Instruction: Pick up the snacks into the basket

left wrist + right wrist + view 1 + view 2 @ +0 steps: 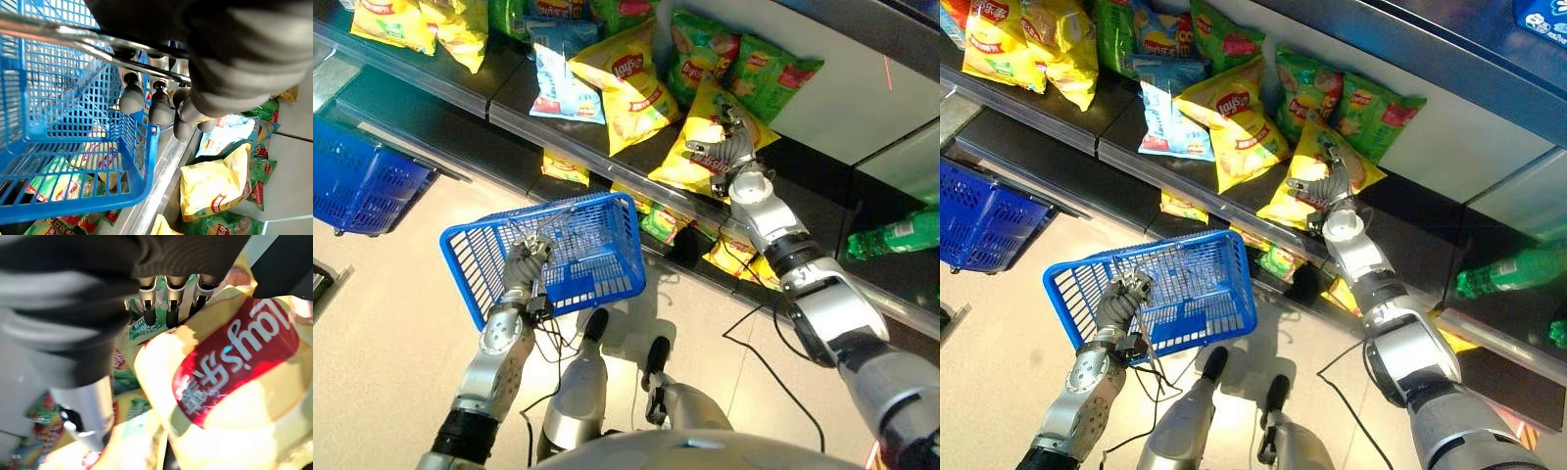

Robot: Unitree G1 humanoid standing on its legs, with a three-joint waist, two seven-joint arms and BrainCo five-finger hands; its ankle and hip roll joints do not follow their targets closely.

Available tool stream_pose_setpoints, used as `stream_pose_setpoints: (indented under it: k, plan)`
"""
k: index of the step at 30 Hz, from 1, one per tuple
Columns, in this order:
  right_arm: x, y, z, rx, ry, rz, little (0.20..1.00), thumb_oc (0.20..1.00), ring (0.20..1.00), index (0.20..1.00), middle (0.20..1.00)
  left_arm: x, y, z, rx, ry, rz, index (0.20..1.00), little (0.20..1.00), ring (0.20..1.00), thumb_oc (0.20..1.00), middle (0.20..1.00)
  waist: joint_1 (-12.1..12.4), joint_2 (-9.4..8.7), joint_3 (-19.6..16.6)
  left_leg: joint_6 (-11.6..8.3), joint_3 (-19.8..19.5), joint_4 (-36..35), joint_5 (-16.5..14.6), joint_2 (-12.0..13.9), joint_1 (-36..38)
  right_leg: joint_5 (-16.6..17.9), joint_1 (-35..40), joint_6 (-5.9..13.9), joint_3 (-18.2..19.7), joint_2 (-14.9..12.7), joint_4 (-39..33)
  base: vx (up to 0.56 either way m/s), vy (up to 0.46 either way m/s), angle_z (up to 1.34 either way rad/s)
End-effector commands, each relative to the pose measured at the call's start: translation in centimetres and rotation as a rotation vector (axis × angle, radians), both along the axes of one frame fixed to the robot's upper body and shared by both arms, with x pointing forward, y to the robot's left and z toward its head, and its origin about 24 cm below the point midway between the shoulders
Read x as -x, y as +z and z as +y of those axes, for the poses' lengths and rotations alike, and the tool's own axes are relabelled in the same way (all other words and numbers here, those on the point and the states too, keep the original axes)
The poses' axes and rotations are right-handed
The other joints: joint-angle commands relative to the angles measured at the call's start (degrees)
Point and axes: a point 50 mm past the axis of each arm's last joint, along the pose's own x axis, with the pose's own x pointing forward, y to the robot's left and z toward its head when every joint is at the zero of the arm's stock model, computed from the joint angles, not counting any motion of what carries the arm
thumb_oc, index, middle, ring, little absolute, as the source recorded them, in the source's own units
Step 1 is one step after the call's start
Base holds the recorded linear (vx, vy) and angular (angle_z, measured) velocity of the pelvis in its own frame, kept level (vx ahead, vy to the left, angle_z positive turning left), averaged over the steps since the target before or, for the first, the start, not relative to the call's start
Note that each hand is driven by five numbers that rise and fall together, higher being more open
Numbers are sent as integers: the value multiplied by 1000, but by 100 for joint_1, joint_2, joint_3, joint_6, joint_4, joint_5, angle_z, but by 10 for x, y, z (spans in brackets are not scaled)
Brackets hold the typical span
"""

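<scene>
Dark-tipped fingers [168,308] of the right hand [722,149] are spread open over a yellow chip bag [234,362] at the shelf [509,116] edge, and the bag is not yet pinched. The bag is seen lying at the front of that shelf, with green snack bags [744,59] just behind it, another yellow bag [626,88] beside it and a pale blue packet [563,88] further along.

On the other side, the fingers [132,95] of the left hand [524,264] are curled round the wire handle [73,44] of the blue basket [597,279], which is held tilted in front of the lower shelf. Through its mesh, more yellow and green bags are glimpsed on the lower shelf behind. A second blue basket [357,181] is seen standing on the floor well off to the left. A green bottle [901,235] is seen lying on the upper shelf at the right.
</scene>
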Motion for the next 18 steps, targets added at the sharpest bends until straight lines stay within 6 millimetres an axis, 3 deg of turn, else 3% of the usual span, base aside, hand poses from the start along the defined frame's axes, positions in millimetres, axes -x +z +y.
stream_pose_setpoints:
  k: [1, 5, 10, 18]
  plan:
    - [-8, 25, -1, 100, 13, -22, 1000, 1000, 1000, 1000, 1000, -4, 74, -13, 17, -90, -362, 200, 200, 200, 200, 200, 130, -122, 153, 109, 316, 371, -558, -274, -54, -45, -384, 551, 123, -414, 474, -29, -14, 11]
    - [-11, 13, -18, 216, -44, 105, 1000, 1000, 1000, 1000, 1000, -9, 80, -23, 19, -135, -381, 200, 200, 200, 200, 200, 229, -135, 234, 83, 244, 426, -557, -287, -169, -50, -433, 559, 30, -426, 503, 13, -12, 10]
    - [-4, -3, -55, 341, -169, 246, 1000, 1000, 1000, 1000, 1000, -15, 89, -38, 14, -201, -416, 200, 200, 200, 200, 200, 400, -89, 335, 79, 130, 490, -575, -347, -305, -87, -476, 562, -106, -460, 530, 16, -23, 16]
    - [12, -13, -108, 531, -311, 392, 1000, 1000, 1000, 1000, 1000, -23, 104, -57, 3, -279, -471, 200, 200, 200, 200, 200, 638, 153, 606, 88, -78, 707, -604, -490, -598, -142, -630, 549, -312, -538, 708, -4, -8, 19]
